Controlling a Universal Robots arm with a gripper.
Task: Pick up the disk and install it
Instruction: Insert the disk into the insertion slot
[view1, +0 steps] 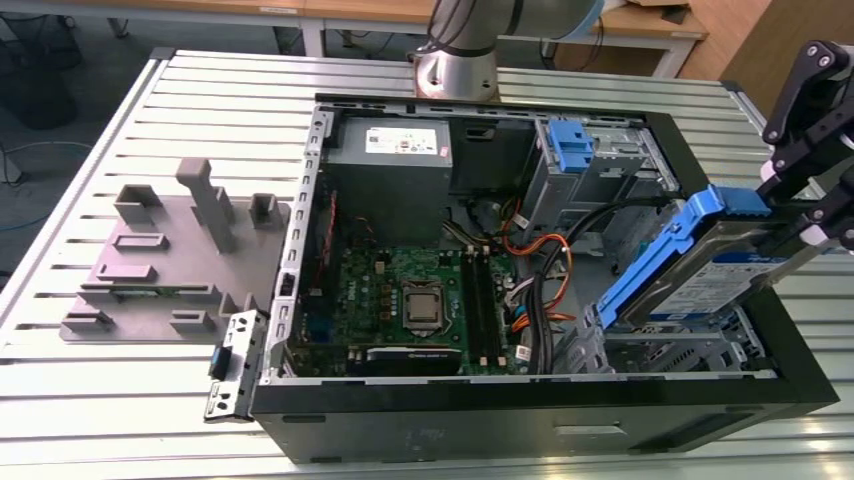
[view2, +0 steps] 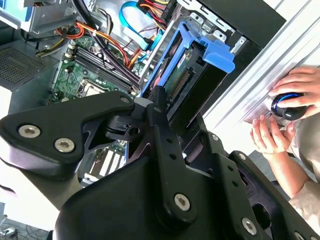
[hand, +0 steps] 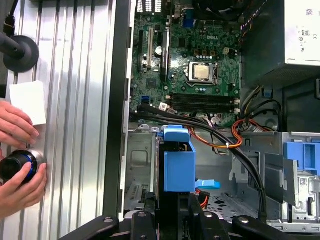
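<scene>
I see the slatted aluminium worktop (view1: 107, 400) carrying the open computer case (view1: 534, 420) laid on its side, a grey fixture plate (view1: 160, 270) just beside it on the exterior view's left, and the arm's base (view1: 454, 72) at the far edge.

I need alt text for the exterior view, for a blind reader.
A black pincer holds the disk, in its blue carrier, tilted, lower end inside an open computer case. The case lies on a slatted metal table.

Silver disk (view1: 727, 283) with blue rails (view1: 663, 262), green motherboard (view1: 387, 290), black case (view1: 534, 425), ribbed silver table (view1: 107, 400).
</scene>
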